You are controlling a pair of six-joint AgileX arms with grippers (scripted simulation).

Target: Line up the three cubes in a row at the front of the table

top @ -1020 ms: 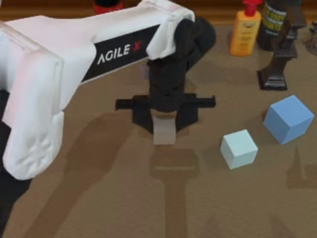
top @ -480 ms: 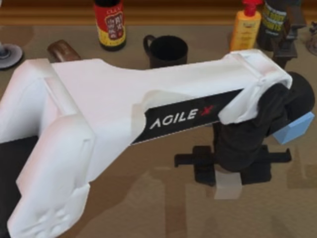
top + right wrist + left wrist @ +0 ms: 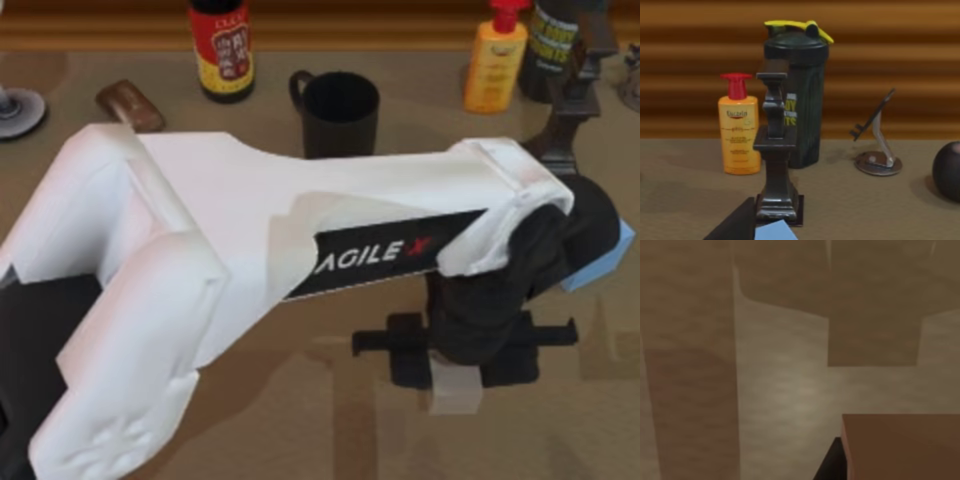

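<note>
My left gripper [image 3: 455, 375] hangs low over the right half of the table [image 3: 330, 430], shut on the small beige cube [image 3: 455, 392], which shows below the black fingers. In the left wrist view that cube [image 3: 900, 447] fills the lower corner beside one black finger [image 3: 832, 465]. Just one corner of the sky-blue cube [image 3: 605, 262] peeks out past the left wrist; it also shows in the right wrist view [image 3: 772, 231], in front of the statue. The mint-white cube is hidden under the left arm. My right arm is out of the top view.
Along the back stand a soy-sauce bottle [image 3: 222, 45], black mug [image 3: 337, 108], orange lotion bottle [image 3: 495, 60], dark shaker [image 3: 795, 100] and dark statue [image 3: 776, 165]. A brown lump [image 3: 130, 103] lies back left. A phone stand [image 3: 877, 150] and dark ball [image 3: 947, 170] sit far right.
My left arm has carried the beige cube from the table's middle to the right and toward the front, covering the mint-white cube and most of the blue one.
</note>
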